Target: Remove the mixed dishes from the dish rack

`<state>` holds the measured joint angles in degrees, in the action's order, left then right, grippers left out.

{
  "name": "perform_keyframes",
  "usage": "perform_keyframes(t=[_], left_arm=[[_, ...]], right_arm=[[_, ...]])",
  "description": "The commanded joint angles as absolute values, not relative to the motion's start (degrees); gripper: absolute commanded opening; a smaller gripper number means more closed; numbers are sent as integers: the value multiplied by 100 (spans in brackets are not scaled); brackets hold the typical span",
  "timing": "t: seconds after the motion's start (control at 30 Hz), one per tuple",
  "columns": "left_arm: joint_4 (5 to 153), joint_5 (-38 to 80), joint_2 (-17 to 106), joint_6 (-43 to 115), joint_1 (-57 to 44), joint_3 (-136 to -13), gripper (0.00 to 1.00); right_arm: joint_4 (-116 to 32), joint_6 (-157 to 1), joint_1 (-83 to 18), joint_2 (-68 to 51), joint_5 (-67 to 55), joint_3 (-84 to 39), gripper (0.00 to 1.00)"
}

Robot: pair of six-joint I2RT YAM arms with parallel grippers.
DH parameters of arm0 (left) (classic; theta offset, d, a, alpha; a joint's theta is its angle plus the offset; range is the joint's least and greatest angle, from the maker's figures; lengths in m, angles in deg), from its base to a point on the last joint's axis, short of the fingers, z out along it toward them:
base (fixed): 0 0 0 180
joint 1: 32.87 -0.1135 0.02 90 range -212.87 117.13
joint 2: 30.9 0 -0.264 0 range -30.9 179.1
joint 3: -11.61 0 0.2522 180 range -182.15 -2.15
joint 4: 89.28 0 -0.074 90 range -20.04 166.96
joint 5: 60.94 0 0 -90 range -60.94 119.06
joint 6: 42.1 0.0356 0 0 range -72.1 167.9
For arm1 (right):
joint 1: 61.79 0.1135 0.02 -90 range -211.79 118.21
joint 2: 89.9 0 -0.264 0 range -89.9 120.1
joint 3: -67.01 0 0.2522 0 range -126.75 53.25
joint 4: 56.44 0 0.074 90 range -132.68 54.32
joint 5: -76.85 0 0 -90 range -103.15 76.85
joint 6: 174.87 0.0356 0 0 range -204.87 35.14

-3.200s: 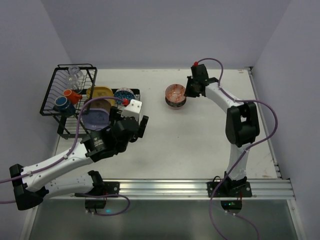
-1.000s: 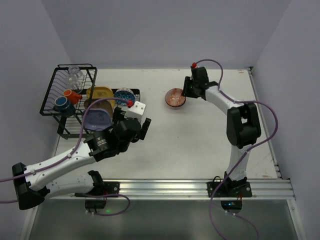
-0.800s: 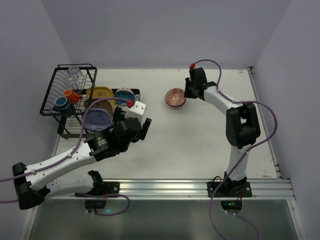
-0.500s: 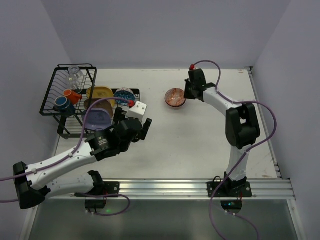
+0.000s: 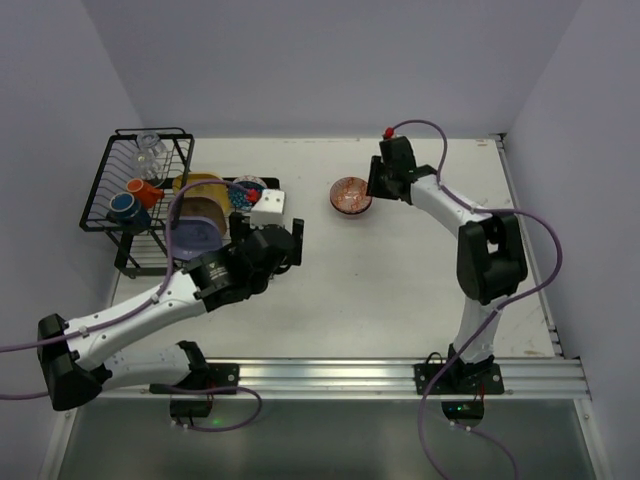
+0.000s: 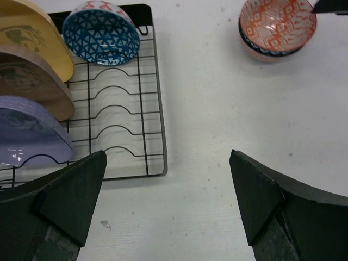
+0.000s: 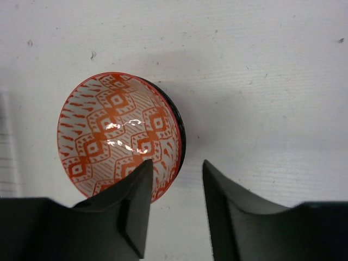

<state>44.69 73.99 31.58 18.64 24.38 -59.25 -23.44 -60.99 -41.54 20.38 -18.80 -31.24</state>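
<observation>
Right claw: the right claw (image 7: 176,206) is parted by a narrow gap, and bare table (image 5: 400,290) and part of the reddish bowl show between its fingers. It pinches nothing.
Reddish bowl: the reddish bowl (image 7: 119,133) rests in a dark-rimmed bowl on the table, well to the right of the dish rack (image 5: 150,131). Its rim runs just beside one finger. Contact cannot be confirmed.
Change, right side: a few seconds ago the claw was closed in on this bowl. The bowl is now set down and the claw has drawn slightly back from it.
Left claw: the left claw (image 6: 168,201) is spread wide and carries nothing. It hangs over the table just off the rack's right edge.
Change, left side: the left arm has pushed forward and swung its wrist within the last half second. It now partly covers the plates in the top view.
Still in rack: blue-white bowl (image 6: 100,32), yellow plate (image 6: 32,38), tan plate (image 6: 32,81), lavender plate (image 6: 27,130), orange mug (image 5: 143,190), dark mug (image 5: 126,206), clear glass (image 5: 148,150).
Task meaning: two bowls count as unloaded and most dishes remain. Judging by its wide spread and position, the left claw is best placed for the next pick, probably the blue-white bowl or a plate.
</observation>
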Motion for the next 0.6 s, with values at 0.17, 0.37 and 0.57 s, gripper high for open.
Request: perform_keyframes(t=[0.17, 0.37, 0.57], left_arm=[[5278, 7669, 4108, -250, 1144, -6798, 100], [5578, 7757, 4933, -1394, 317, -7114, 100], [6341, 7889, 5523, -2381, -342, -6965, 100]], right_arm=[[-2001, -5613, -4158, -339, -2476, -2527, 87], [-2211, -5209, -4166, -2816, -1099, -963, 95], [-2994, -4813, -4166, -5548, 1425, 585, 99]])
